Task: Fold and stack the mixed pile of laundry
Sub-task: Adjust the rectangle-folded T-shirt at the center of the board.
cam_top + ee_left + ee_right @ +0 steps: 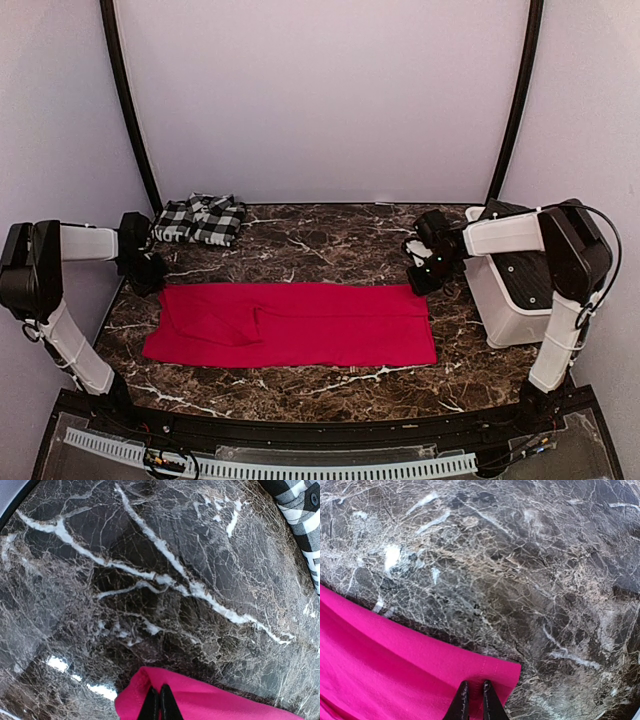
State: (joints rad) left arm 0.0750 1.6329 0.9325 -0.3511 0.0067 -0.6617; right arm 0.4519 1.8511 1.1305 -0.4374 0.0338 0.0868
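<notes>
Pinching, with left pincer [159, 705], the 10 o'clock corner of the plain bright red cloth garment [300, 325]; with right pincer [475, 702], its 2 o'clock corner. Lying flat on the dark marble table [330, 240]. At 11 o'clock, black-and-white checked cloth garment [200, 218].

Left arm [88, 242]: elbow folded at the outer side, forearm level and pointing inward, wrist pitched down. Left claw [160, 706]: fingers pressed together on a corner of the red garment [290, 325]. Right arm [505, 235]: mirrored pose. Right claw [475, 702]: fingers almost together, pinching the opposite far corner.
</notes>
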